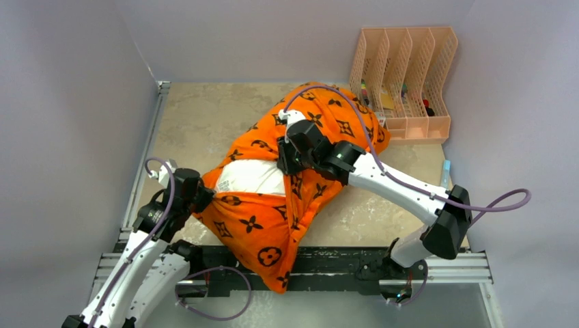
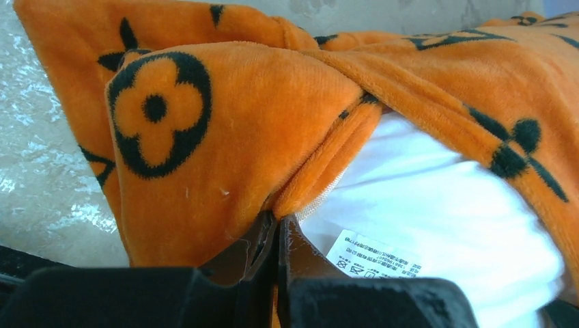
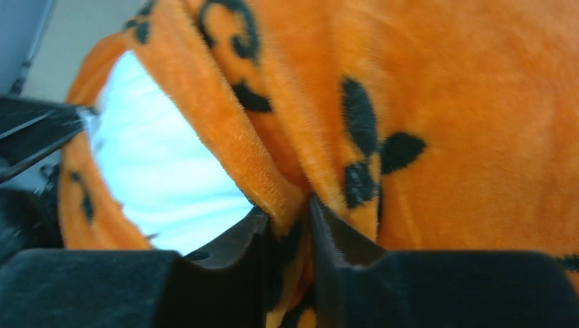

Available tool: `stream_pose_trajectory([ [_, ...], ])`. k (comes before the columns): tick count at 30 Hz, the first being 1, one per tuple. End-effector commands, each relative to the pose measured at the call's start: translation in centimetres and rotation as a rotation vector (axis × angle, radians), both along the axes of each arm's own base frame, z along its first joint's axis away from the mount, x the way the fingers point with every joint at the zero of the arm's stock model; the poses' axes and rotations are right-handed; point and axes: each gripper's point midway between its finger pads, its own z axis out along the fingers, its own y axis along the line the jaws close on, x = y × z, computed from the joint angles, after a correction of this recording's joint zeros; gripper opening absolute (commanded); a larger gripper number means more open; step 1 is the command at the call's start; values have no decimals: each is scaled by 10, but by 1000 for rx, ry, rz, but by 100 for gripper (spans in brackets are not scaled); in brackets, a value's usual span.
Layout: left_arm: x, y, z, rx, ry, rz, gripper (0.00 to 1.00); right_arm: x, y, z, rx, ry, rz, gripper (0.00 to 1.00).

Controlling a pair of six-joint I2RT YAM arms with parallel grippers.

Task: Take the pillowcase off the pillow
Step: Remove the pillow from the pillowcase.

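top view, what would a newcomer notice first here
The bright orange pillowcase sprawls across the middle, with the white pillow bulging from its opening. The left gripper pinches the opening's left edge; the right gripper has a fold between its fingers at the right edge.

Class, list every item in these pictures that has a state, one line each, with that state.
pillowcase, on the pillow, opening gaping
pillow, mostly covered, white patch exposed
left gripper, shut on the pillowcase edge
right gripper, jaws slightly apart around a pillowcase fold; grip unclear
file rack, upright, small items inside
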Motion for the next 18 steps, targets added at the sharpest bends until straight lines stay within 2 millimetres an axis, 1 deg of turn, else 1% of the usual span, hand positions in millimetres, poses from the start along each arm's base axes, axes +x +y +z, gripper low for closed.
stream_pose_trajectory([
  [1, -27, 11, -34, 56, 146, -10, 0, -24, 28, 64, 126, -53, 254, 32],
  [3, -23, 6, -31, 48, 129, -31, 0, -34, 46, 82, 157, -65, 325, 33],
  [4, -21, 5, -28, 44, 117, -36, 0, -38, 56, 87, 155, -78, 350, 35],
  [5, -19, 5, -25, 42, 104, -36, 0, -44, 66, 89, 145, -87, 372, 40],
  [6, -17, 5, -22, 41, 91, -36, 0, -49, 75, 88, 128, -87, 387, 44],
  [7, -16, 4, -20, 39, 83, -37, 0, -54, 86, 82, 104, -78, 401, 46],
  [8, -16, 4, -20, 40, 80, -42, 0, -60, 93, 77, 76, -71, 401, 47],
  [10, -17, 3, -22, 41, 87, -49, 0, -67, 107, 72, 48, -84, 382, 53],
  [12, -17, 1, -23, 34, 89, -57, 0, -74, 121, 61, 44, -61, 377, 55],
  [13, -16, 0, -22, 29, 86, -60, 0, -73, 123, 53, 35, -42, 336, 56],
  [14, -16, -1, -22, 24, 82, -62, 0, -69, 121, 44, 24, -24, 269, 59],
  [15, -15, -1, -21, 22, 77, -63, 0, -60, 115, 31, 10, -13, 165, 63],
  [16, -15, -1, -21, 21, 75, -63, 0, -51, 103, 12, -20, -10, 59, 66],
  [17, -16, -1, -20, 22, 75, -63, 0, -47, 91, -2, -33, 4, -38, 69],
  [18, -16, -1, -20, 21, 74, -66, 0, -46, 81, -14, -46, 17, -93, 71],
])
